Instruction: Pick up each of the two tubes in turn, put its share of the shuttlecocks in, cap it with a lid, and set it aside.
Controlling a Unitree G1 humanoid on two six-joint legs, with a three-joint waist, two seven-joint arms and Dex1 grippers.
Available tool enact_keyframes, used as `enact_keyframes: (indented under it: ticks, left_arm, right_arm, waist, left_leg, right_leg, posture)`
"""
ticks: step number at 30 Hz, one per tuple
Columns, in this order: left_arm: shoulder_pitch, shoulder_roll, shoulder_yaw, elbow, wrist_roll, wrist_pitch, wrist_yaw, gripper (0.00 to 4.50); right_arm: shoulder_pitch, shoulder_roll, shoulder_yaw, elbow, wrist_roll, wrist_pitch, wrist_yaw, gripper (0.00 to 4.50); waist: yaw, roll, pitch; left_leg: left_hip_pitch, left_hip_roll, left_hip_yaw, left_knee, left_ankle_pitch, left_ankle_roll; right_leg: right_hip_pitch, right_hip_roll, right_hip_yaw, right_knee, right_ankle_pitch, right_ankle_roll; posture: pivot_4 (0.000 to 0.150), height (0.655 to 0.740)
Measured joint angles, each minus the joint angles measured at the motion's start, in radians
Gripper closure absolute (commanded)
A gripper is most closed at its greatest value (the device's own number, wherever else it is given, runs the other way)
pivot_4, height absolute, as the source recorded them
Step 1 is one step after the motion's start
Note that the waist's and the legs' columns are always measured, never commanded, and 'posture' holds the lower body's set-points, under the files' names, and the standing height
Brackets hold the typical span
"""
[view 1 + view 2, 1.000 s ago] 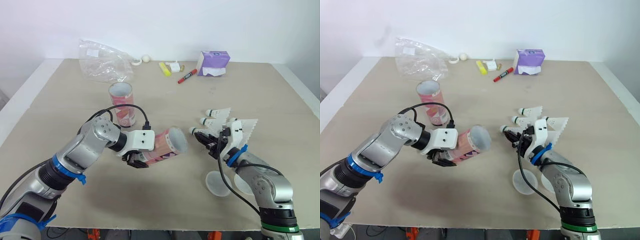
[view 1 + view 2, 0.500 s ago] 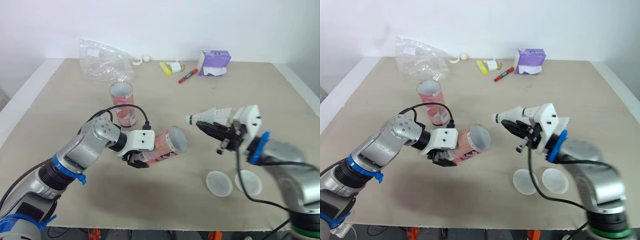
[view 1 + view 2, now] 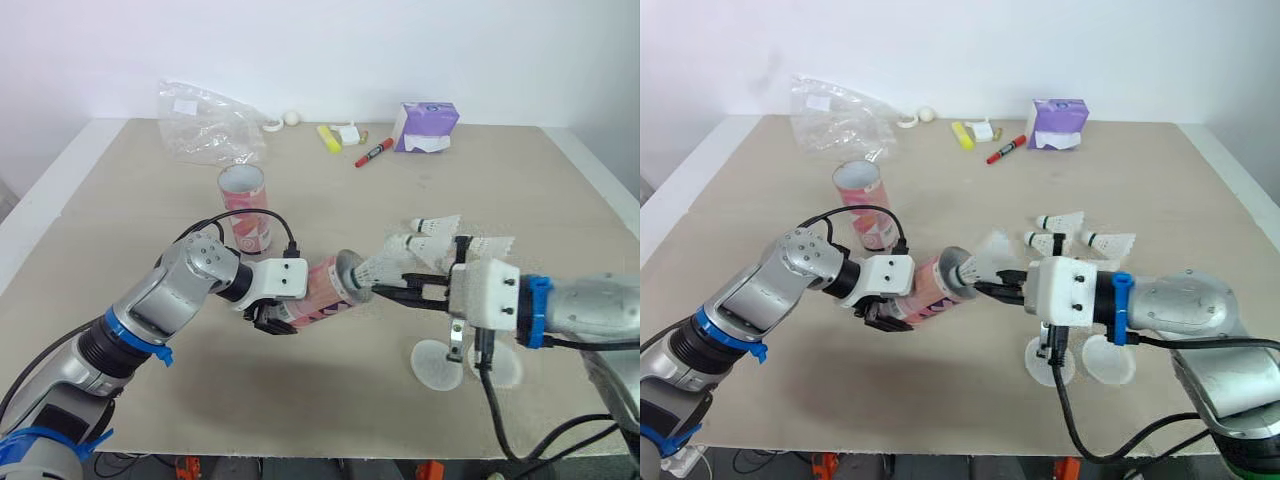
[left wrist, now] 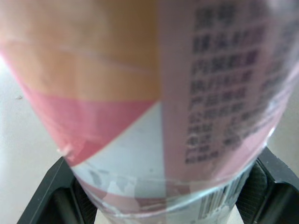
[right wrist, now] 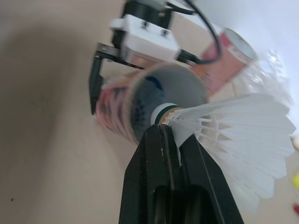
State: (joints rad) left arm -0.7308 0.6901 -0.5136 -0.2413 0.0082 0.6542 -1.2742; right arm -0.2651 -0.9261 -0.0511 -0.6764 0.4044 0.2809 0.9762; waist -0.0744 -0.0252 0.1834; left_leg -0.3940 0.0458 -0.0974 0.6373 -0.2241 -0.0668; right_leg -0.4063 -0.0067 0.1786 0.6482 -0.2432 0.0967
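My left gripper (image 3: 268, 318) is clamped on the tilted tube (image 3: 318, 290); my right gripper (image 3: 392, 291) pinches a shuttlecock (image 3: 378, 268), cork at the tube's open mouth.

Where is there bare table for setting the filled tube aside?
Bare: left of the standing tube, and the middle between the marker and the loose shuttlecocks. Crowded: around the lids by the right gripper.
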Motion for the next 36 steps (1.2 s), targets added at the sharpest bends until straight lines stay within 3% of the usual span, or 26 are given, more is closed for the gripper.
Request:
enact_keyframes:
  ticks: [2, 3, 5, 6, 7, 9, 10, 11, 13, 14, 17, 19, 22, 28, 36]
  left_arm:
    - [0.0, 0.0, 0.0, -0.001, -0.001, 0.0, 0.0, 1.23]
    - [0.0, 0.0, 0.0, -0.002, -0.001, 0.0, 0.0, 1.23]
    - [0.0, 0.001, 0.0, -0.004, -0.001, 0.001, 0.0, 1.23]
    - [0.001, 0.001, 0.0, -0.005, -0.001, 0.002, 0.001, 1.23]
    - [0.001, 0.001, 0.0, -0.005, -0.001, 0.002, 0.001, 1.23]
    - [0.002, 0.001, 0.0, -0.007, 0.0, 0.003, 0.002, 1.23]
    - [0.002, 0.001, 0.0, -0.007, 0.0, 0.007, 0.004, 1.23]
    - [0.005, 0.001, 0.0, -0.013, 0.0, 0.008, 0.006, 1.23]
    - [0.005, 0.002, 0.0, -0.013, 0.0, 0.008, 0.007, 1.23]
    - [0.006, 0.003, 0.001, -0.014, 0.0, 0.008, 0.007, 1.23]
    - [0.007, 0.003, 0.001, -0.015, 0.0, 0.008, 0.009, 1.23]
    - [0.014, -0.002, 0.001, -0.018, -0.002, 0.006, 0.013, 1.23]
    - [0.017, -0.004, 0.001, -0.02, -0.007, 0.003, 0.021, 1.23]
    - [0.016, -0.001, 0.0, -0.014, -0.005, 0.001, 0.022, 1.23]
    - [0.016, 0.0, 0.001, -0.013, 0.003, -0.001, 0.022, 1.23]
  right_arm:
    - [-0.029, 0.009, 0.024, 0.008, -0.007, 0.0, 0.002, 4.49]
    - [-0.034, 0.01, 0.035, 0.01, -0.007, 0.0, 0.004, 3.8]
    - [-0.041, 0.015, 0.047, 0.01, 0.001, 0.006, 0.007, 3.35]
    - [-0.047, 0.016, 0.047, 0.01, 0.007, 0.011, 0.008, 2.77]
    - [-0.049, 0.016, 0.046, 0.01, 0.009, 0.013, 0.007, 2.77]
    - [-0.052, 0.016, 0.039, 0.011, 0.022, 0.021, 0.006, 1.94]
    - [-0.048, 0.017, 0.023, 0.007, 0.055, 0.037, 0.006, 1.78]
    - [-0.027, 0.019, -0.028, 0.005, 0.107, 0.069, -0.002, 1.23]
    - [-0.015, 0.019, -0.065, 0.004, 0.141, 0.094, -0.013, 0.65]
    - [-0.006, 0.019, -0.105, 0.004, 0.178, 0.124, -0.028, 0.11]
    - [0.005, 0.019, -0.134, 0.002, 0.207, 0.15, -0.044, 0.11]
    - [0.141, 0.105, -0.293, 0.041, 0.252, 0.218, -0.146, 0.11]
    - [0.284, 0.197, -0.441, 0.175, 0.241, 0.271, -0.272, 0.11]
    - [0.385, 0.277, -0.512, 0.302, 0.132, 0.206, -0.384, 0.11]
    - [0.416, 0.321, -0.498, 0.375, 0.16, 0.196, -0.358, 0.11]
  waist:
    - [0.0, 0.0, 0.0]
    - [0.001, 0.0, 0.0]
    - [0.001, 0.0, 0.0]
    - [0.001, 0.0, 0.0]
    - [0.001, 0.0, 0.0]
    - [0.001, 0.0, 0.0]
    - [0.001, 0.0, 0.0]
    - [0.002, 0.0, 0.0]
    - [0.001, 0.0, 0.0]
    - [0.001, 0.0, 0.0]
    - [0.001, 0.0, 0.0]
    - [0.009, -0.007, -0.003]
    - [0.015, -0.006, -0.002]
    - [0.007, 0.001, -0.003]
    - [0.001, 0.001, -0.003]
  left_leg:
    - [0.0, 0.0, 0.0, 0.0, 0.0, 0.0]
    - [0.0, 0.0, 0.0, 0.0, 0.0, 0.0]
    - [0.0, 0.0, 0.0, 0.0, 0.0, 0.0]
    - [0.0, 0.0, 0.0, 0.0, 0.0, 0.0]
    - [0.0, 0.0, 0.0, 0.0, 0.0, 0.0]
    - [0.0, 0.0, 0.0, 0.0, 0.0, 0.0]
    - [0.0, 0.0, 0.0, 0.0, 0.0, 0.0]
    - [0.0, 0.0, 0.0, 0.0, 0.0, 0.0]
    - [0.0, 0.0, 0.0, 0.0, 0.0, 0.0]
    - [0.0, 0.0, 0.0, 0.0, 0.0, 0.0]
    - [0.0, 0.0, 0.0, 0.0, 0.0, 0.0]
    - [0.0, 0.0, -0.002, 0.0, 0.0, 0.0]
    - [-0.002, 0.0, -0.001, 0.0, 0.0, 0.0]
    - [0.002, 0.0, -0.001, -0.001, 0.001, 0.002]
    - [0.002, 0.0, 0.0, -0.001, 0.001, 0.002]
  right_leg:
    - [0.0, 0.0, 0.0, 0.0, 0.0, 0.0]
    - [0.0, 0.0, 0.0, 0.0, 0.0, 0.0]
    - [0.0, 0.0, 0.0, 0.0, 0.0, 0.0]
    - [0.0, 0.0, 0.0, 0.0, 0.0, 0.0]
    - [0.0, 0.0, 0.0, 0.0, 0.0, 0.0]
    - [0.0, 0.0, 0.0, 0.0, 0.0, 0.0]
    - [0.0, 0.0, 0.0, 0.0, 0.0, 0.0]
    - [0.0, 0.0, 0.0, 0.0, 0.0, 0.001]
    - [0.0, 0.0, 0.0, 0.0, 0.001, 0.002]
    - [0.0, 0.0, 0.0, 0.0, 0.001, 0.002]
    - [0.0, 0.0, 0.0, 0.0, 0.001, 0.002]
    - [0.001, 0.0, -0.001, 0.0, 0.0, 0.002]
    - [0.0, 0.0, -0.001, -0.001, 0.0, 0.002]
    - [0.0, 0.0, -0.001, 0.001, 0.0, -0.002]
    - [0.001, 0.0, 0.0, 0.001, 0.0, -0.002]
  posture:
    - [0.15, 0.74]
    - [0.15, 0.74]
    - [0.15, 0.74]
    - [0.15, 0.74]
    - [0.15, 0.74]
    - [0.15, 0.74]
    - [0.15, 0.74]
    - [0.15, 0.74]
    - [0.15, 0.74]
    - [0.15, 0.74]
    - [0.15, 0.74]
    - [0.15, 0.74]
    - [0.15, 0.74]
    - [0.15, 0.74]
    - [0.15, 0.74]
